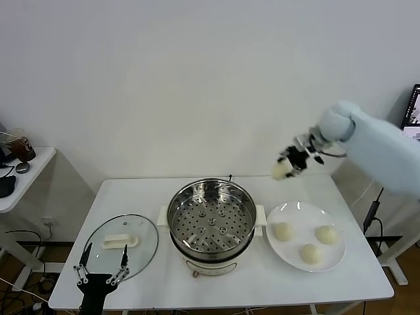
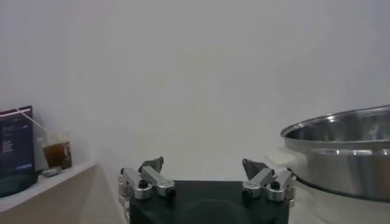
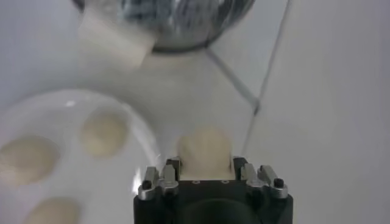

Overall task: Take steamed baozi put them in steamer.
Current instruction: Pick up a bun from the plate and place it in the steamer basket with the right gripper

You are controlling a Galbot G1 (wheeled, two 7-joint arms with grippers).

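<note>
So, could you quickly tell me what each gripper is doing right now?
Left gripper: open, empty, by the glass lid.
Right gripper: shut on a baozi, raised above the table.

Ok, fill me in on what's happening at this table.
The right hand is in the air behind the white plate, gripping one baozi. Three more baozi sit on that plate. The steamer stands mid-table with nothing on its perforated tray, and its glass lid lies flat to its left. The left hand waits open, raised at the table's front edge by the lid.
</note>
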